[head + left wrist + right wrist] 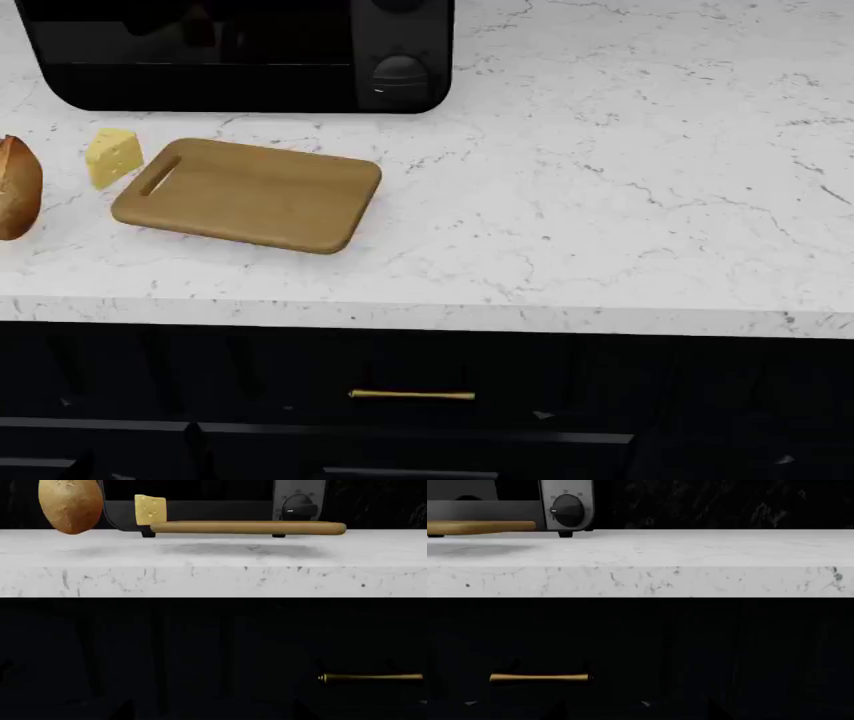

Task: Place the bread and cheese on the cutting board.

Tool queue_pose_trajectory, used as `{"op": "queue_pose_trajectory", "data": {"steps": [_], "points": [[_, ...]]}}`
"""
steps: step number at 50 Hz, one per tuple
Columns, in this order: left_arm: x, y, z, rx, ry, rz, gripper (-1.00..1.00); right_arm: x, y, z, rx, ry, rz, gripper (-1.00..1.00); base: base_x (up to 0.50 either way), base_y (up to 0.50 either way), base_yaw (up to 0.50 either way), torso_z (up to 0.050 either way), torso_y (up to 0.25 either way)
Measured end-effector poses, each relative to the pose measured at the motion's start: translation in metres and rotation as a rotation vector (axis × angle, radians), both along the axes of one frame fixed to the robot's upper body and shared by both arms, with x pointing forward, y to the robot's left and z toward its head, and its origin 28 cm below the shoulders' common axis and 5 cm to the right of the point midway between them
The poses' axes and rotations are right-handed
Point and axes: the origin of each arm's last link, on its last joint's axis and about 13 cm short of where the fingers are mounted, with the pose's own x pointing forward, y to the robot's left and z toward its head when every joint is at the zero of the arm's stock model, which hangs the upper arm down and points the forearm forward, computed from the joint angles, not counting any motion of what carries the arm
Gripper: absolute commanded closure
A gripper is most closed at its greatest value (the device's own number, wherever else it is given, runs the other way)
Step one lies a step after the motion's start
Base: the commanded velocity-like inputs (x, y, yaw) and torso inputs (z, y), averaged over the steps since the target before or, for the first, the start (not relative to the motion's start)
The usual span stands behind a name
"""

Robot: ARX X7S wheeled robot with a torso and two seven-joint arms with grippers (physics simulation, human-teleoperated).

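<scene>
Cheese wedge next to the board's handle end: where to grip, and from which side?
Come from above and close the fingers across the two flat cut faces of the cheese. It stands upright on the counter, clear of the cutting board and the bread, so there looks to be finger room on both sides.

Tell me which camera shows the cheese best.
The head view: the cheese shows whole from above, beside the cutting board's slot end. The left wrist view shows it side-on, far off. The right wrist view misses it.
</scene>
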Motion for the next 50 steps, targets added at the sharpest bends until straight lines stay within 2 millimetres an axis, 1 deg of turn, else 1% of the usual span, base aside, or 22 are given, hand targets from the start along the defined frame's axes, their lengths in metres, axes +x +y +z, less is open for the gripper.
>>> {"op": "queue_pose_trajectory", "data": {"steps": [1, 9, 12, 14, 17, 26, 33, 36, 40, 50], "points": [[0.002, -0.001, 0.0, 0.008, 0.0, -0.003, -1.0, 0.002, 0.002, -0.001, 0.013, 0.01, 0.011, -1.0, 0.0, 0.0, 0.0, 0.0, 0.0], [0.002, 0.0, 0.0, 0.002, -0.005, -0.003, -1.0, 0.002, 0.001, -0.001, 0.014, 0.006, 0.004, -1.0, 0.0, 0.0, 0.0, 0.0, 0.0], [0.001, 0.0, 0.001, -0.009, -0.014, -0.009, -1.0, 0.001, 0.0, 0.0, 0.014, 0.005, -0.002, -1.0, 0.0, 0.0, 0.0, 0.049, 0.0], [0.001, 0.002, 0.005, -0.02, -0.03, -0.01, -1.0, 0.002, -0.001, 0.006, 0.008, -0.007, -0.007, -1.0, 0.0, 0.0, 0.0, 0.05, 0.0], [0.004, 0.005, 0.015, -0.038, -0.064, -0.004, -1.0, 0.005, -0.003, 0.02, -0.001, -0.041, -0.015, -1.0, 0.0, 0.0, 0.0, 0.05, 0.0], [0.019, 0.015, 0.058, -0.084, -0.179, 0.022, -1.0, 0.02, -0.009, 0.072, -0.013, -0.159, -0.031, -1.0, 0.0, 0.0, 0.0, 0.05, 0.0], [0.027, 0.019, 0.084, -0.099, -0.249, 0.035, -1.0, 0.028, -0.012, 0.101, -0.003, -0.232, -0.037, -1.0, 0.0, 0.0, 0.0, 0.05, 0.0], [0.027, 0.02, 0.092, -0.093, -0.274, 0.029, -1.0, 0.029, -0.014, 0.11, -0.006, -0.253, -0.039, -1.0, 0.03, 0.45, 0.0, 0.041, 0.0], [0.028, 0.023, 0.101, -0.075, -0.299, 0.036, -1.0, 0.03, -0.014, 0.116, -0.006, -0.266, -0.032, -1.0, 0.05, 0.5, 0.0, 0.0, 0.0], [0.027, 0.028, 0.114, -0.028, -0.333, 0.066, -1.0, 0.031, -0.012, 0.122, -0.017, -0.279, -0.022, -1.0, 0.06, 0.5, 0.0, 0.0, 0.0]]}}
